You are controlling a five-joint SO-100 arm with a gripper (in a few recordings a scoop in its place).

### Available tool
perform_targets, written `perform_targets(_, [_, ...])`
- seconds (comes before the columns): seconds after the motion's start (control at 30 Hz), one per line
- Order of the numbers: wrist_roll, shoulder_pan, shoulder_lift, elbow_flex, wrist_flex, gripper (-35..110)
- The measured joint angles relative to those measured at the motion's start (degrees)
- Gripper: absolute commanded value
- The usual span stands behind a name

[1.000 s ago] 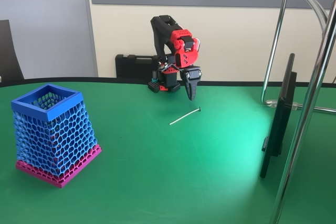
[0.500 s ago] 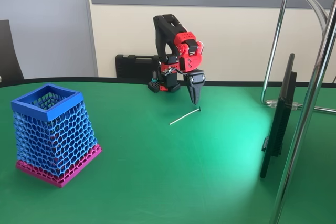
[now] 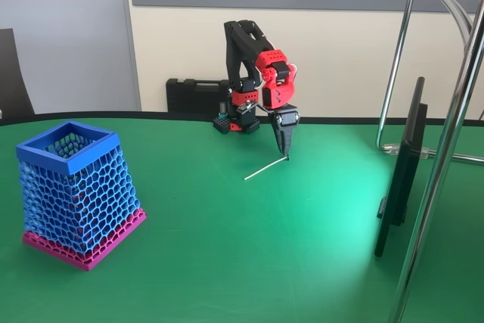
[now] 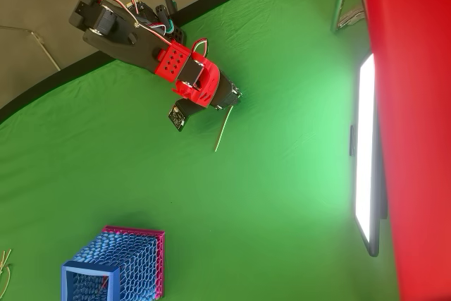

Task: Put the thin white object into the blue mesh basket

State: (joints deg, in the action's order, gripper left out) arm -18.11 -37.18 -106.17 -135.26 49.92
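Green cloth is covering the table (image 3: 249, 262), and everything is sitting on it; the blue mesh basket (image 3: 76, 191) is standing upright well off to the left of the claw and nearer the camera in the fixed view, its square rim open to the top; the red and black arm (image 3: 253, 73) is reaching down from the far edge; the claw (image 3: 285, 153) is pointing straight down with its tips right at the far, knobbed end of the thin white object (image 3: 265, 169), which is lying flat on the cloth and slanting away from the claw toward the lower left. Doing this step well probably means settling the tips astride the stick close to the cloth and closing gently, since so slender a thing could roll or flick aside; the tips are slightly apart, but I cannot tell whether they are touching the stick.
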Motion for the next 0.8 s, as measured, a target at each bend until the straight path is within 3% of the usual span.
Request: perform_targets(0.8, [-1.0, -0.4, 5.2, 2.6, -0.5, 13])
